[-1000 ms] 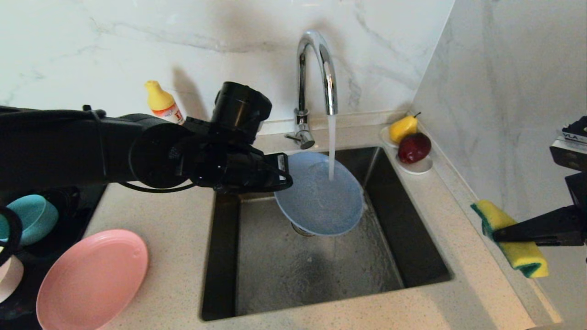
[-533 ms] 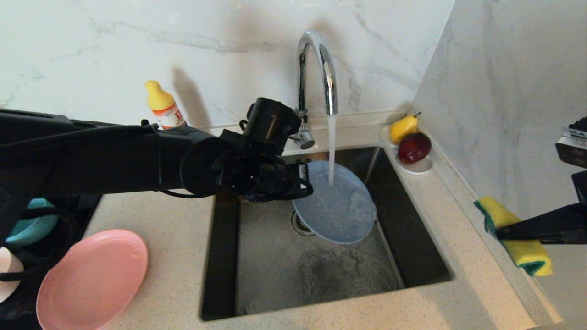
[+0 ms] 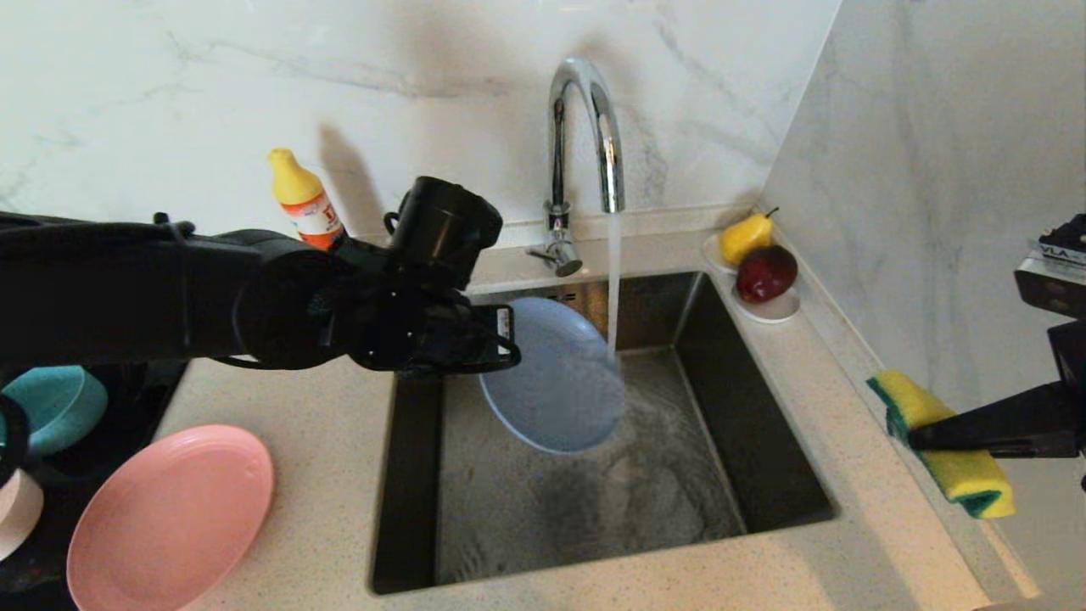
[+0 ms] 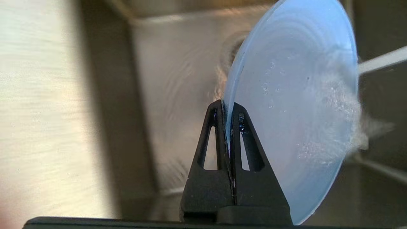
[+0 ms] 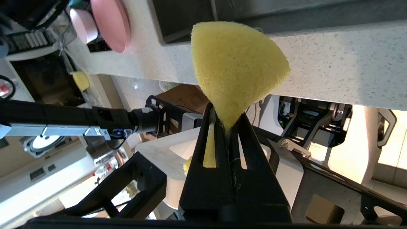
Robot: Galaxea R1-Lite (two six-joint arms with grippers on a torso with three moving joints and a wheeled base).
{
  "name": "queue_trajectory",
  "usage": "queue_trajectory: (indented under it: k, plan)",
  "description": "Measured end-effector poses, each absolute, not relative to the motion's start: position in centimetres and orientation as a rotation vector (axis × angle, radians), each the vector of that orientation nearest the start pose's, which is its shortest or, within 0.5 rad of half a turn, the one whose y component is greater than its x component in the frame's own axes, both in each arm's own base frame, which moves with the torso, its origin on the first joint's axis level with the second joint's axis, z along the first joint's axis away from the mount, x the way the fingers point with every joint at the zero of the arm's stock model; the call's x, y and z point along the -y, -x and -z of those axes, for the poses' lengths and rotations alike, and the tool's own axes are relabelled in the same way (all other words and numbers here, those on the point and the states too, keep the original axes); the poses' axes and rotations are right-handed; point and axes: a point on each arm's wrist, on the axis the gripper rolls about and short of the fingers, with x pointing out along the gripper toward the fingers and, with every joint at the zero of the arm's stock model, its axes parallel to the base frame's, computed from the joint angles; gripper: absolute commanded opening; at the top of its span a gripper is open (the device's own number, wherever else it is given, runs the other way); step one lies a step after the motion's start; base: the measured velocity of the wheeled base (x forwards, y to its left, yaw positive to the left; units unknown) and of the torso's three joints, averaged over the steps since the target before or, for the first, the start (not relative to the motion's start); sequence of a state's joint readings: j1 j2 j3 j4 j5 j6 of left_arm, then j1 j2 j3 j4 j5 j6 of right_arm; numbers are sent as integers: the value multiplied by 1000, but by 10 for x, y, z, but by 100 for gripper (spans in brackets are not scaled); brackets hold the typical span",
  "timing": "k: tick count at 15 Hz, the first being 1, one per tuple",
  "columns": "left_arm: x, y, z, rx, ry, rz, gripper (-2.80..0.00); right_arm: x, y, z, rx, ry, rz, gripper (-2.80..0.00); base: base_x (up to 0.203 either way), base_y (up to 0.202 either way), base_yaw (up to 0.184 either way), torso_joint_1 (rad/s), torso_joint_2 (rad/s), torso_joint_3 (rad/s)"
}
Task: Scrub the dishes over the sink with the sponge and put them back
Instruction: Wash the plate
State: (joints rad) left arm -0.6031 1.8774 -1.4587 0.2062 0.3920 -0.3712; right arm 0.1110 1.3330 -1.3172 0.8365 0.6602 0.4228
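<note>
While water runs from the faucet point(image 3: 585, 127) into the sink point(image 3: 730, 407), the left gripper point(image 3: 501, 339) holds the grey-blue plate point(image 3: 551, 382) over the basin, jaws pinched tight on the plate's rim. Plate is tilted steeply, nearly on edge, with the stream striking its far right edge. Left wrist view: both fingers point(image 4: 214, 140) clamp the rim of the plate point(image 4: 292, 111), with suds and droplets on its face.

Right gripper point(image 3: 920, 437) sits above the counter point(image 3: 814, 543) right of the sink, jaws closed on the sponge point(image 3: 950, 445) (yellow body, green layer visible at its ends). Right wrist view shows the sponge point(image 5: 235, 63) squeezed to a wedge between the fingers.

Salmon-pink plate point(image 3: 170, 518) lies flat on the counter left of the sink; teal bowl point(image 3: 55, 403) and pale bowl point(image 3: 17, 509) sit at the left edge. Yellow bottle point(image 3: 301, 197) stands by the wall; pear point(image 3: 745, 236) and apple point(image 3: 766, 273) rest on the white dish point(image 3: 776, 307).
</note>
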Motion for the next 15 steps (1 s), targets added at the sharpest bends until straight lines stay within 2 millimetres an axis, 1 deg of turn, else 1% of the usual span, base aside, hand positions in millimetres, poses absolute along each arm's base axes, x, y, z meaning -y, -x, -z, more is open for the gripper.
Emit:
queue_trajectory:
  k: [2,4,6,9,12,15]
  plan:
    - [178,-295,-237,-546,40,53,-280,-35,-167,-289,-1002,-611,-556,-280,0,0,0,0,0,0]
    - [154,-292,-249,-503,-12,-22,-280,-37,-168,-286,-1017,-610,-559,-280,0,0,0,0,0,0]
    - [138,-290,-258,-468,-69,-98,-280,-38,-170,-284,-1027,-611,-559,-280,0,0,0,0,0,0]
    - [131,-286,-264,-448,-110,-127,-280,-38,-172,-281,-1044,-615,-554,-280,0,0,0,0,0,0]
    - [129,-285,-264,-443,-156,-156,-280,-39,-175,-275,-1068,-620,-547,-280,0,0,0,0,0,0]
    - [129,-284,-264,-444,-163,-154,-280,-40,-176,-271,-1087,-621,-546,-280,0,0,0,0,0,0]
